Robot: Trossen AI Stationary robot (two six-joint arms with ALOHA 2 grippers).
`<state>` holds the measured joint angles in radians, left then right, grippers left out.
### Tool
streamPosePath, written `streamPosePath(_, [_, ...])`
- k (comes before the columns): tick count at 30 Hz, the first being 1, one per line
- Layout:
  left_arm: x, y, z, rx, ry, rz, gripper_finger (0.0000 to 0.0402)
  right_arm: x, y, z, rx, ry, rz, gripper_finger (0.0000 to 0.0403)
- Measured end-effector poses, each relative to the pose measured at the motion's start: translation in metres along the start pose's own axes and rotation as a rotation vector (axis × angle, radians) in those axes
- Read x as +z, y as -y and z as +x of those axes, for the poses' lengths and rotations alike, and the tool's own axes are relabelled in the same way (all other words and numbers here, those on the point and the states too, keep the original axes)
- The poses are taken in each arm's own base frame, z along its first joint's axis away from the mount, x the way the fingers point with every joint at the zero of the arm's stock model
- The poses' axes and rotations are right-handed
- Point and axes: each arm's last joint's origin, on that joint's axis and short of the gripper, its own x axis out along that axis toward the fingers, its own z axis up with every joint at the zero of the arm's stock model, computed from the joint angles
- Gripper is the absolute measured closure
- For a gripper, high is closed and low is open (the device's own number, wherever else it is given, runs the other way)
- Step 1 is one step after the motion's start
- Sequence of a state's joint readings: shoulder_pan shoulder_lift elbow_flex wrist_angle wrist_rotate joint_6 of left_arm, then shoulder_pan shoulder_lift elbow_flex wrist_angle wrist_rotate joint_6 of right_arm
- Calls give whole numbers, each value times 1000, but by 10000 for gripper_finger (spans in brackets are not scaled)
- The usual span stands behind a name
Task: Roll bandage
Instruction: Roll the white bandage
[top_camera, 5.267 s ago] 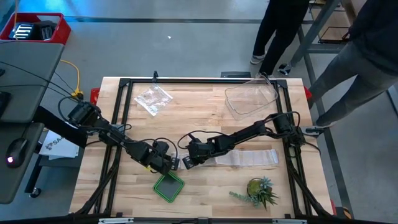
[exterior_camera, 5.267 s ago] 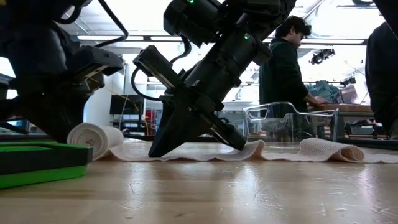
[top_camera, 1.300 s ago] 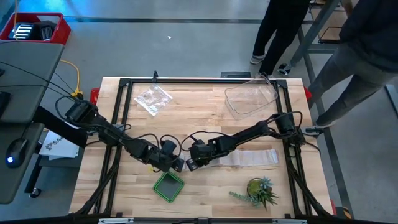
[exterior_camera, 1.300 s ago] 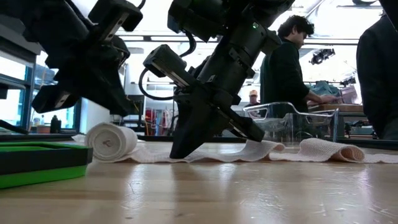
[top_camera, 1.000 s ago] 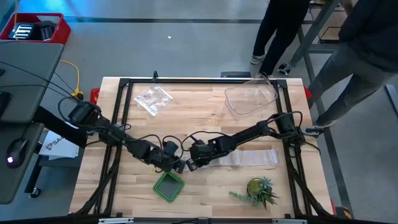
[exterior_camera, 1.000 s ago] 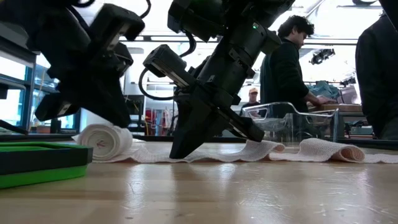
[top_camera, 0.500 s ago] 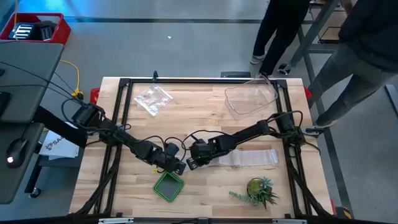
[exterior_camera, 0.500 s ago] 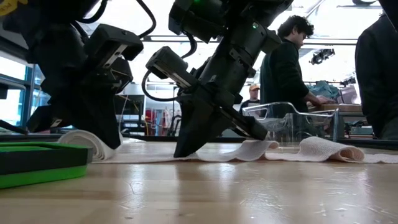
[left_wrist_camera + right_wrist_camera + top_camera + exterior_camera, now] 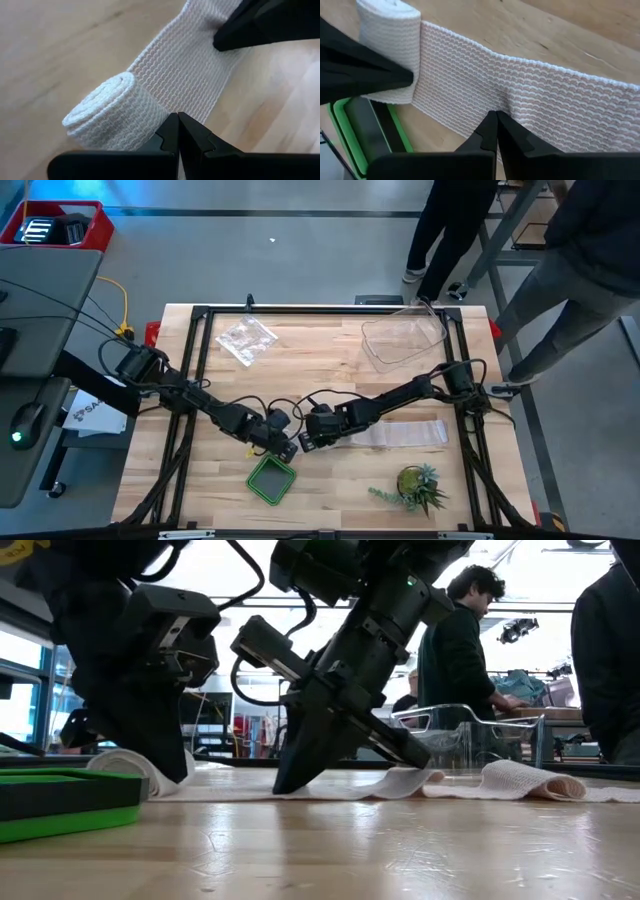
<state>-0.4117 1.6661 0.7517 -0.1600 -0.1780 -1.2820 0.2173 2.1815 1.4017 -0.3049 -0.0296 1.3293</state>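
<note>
Clearly the bandage (image 9: 400, 434) lay as a long strip across the table (image 9: 330, 490), its left end wound into a small roll (image 9: 114, 119) near the green tray (image 9: 272, 480). The left gripper (image 9: 178, 122) was clenched, its fingertips pressed against the roll's side rather than grasping it. The right gripper (image 9: 496, 119) was clenched too, tips pinning the flat strip just beside the roll, holding nothing.

The main risk, as I judged it, was the roll loosening. Only a few turns were wound, and a push from closed tips gives no hold on the cloth, so a push off-centre could have skewed the roll and made it wind into a cone. If the right tips pressed too hard, the strip could not feed and the roll might have slid instead of turning; too light, and the strip would bunch, as it already rippled farther right. The two grippers also stood very near each other, so contact between them was possible.
</note>
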Motion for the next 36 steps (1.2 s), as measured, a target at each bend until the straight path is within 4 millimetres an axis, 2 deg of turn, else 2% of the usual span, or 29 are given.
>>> streamPosePath(9, [14, -3, -7, -11, 18, 13, 401, 2, -2, 0, 19, 20, 10, 403])
streamPosePath(21, [19, 0, -24, -48, 67, 4, 401, 2, -2, 0, 19, 28, 8, 403])
streamPosePath(31, [19, -1, -50, -37, 149, 48, 401, 2, -2, 0, 19, 28, 8, 403])
streamPosePath(36, [19, -2, -54, -21, 154, 52, 401, 2, -2, 0, 19, 28, 8, 403])
